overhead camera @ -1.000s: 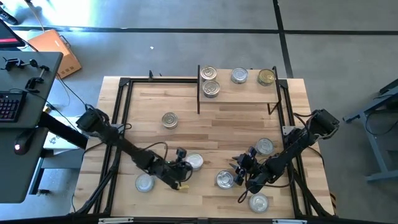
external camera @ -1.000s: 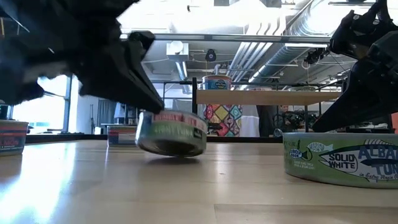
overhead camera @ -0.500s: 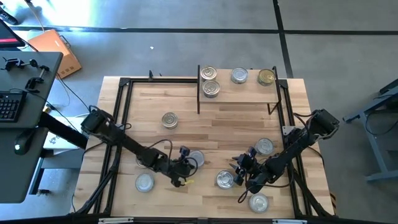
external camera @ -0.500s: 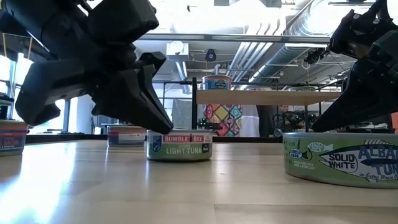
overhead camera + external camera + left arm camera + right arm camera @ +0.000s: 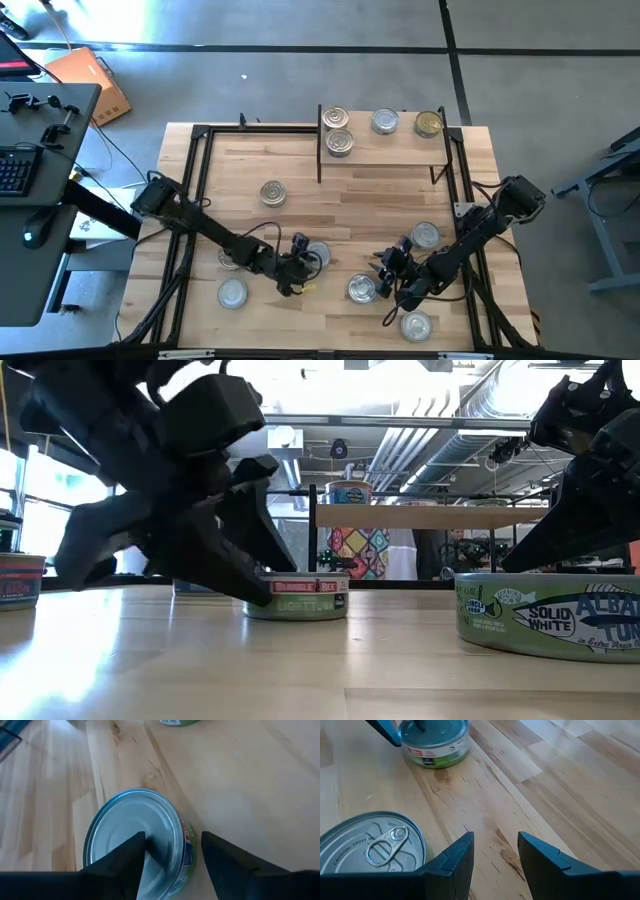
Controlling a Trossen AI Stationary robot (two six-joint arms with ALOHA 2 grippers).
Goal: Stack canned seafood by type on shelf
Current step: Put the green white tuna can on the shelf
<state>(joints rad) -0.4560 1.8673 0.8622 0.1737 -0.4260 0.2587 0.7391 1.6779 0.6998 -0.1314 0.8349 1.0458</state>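
Several short round tins lie about the table. One silver-lidded tin [image 5: 319, 256] [image 5: 137, 840] with a green label [image 5: 297, 596] stands flat on its base near the table's middle. My left gripper [image 5: 303, 263] [image 5: 173, 845] is open at it, one finger over its lid and one outside its wall. My right gripper [image 5: 389, 266] [image 5: 495, 855] is open with nothing between its fingers, next to a pull-tab tin [image 5: 362, 288] [image 5: 370, 850]. The shelf [image 5: 390, 148] at the far side carries several tins [image 5: 338, 130]. My left gripper comes slanting down from the table's left side. One finger [image 5: 131, 857] stands over the tin's lid [image 5: 125, 827], the other [image 5: 220, 855] beside the wall. Whether either finger touches the tin, I cannot tell.
Loose tins: one at the far left of centre [image 5: 272, 193], one near the front left [image 5: 233, 293], one at the right [image 5: 425, 235], one at the front right [image 5: 415, 325] [image 5: 550, 615]. A black frame [image 5: 195, 180] borders the table.
My left gripper has gone down and a little toward the table's right edge with the green-labelled tin, which hung tilted just above the table. The tin now stands flat on the wood. The gripper has then opened and let go.
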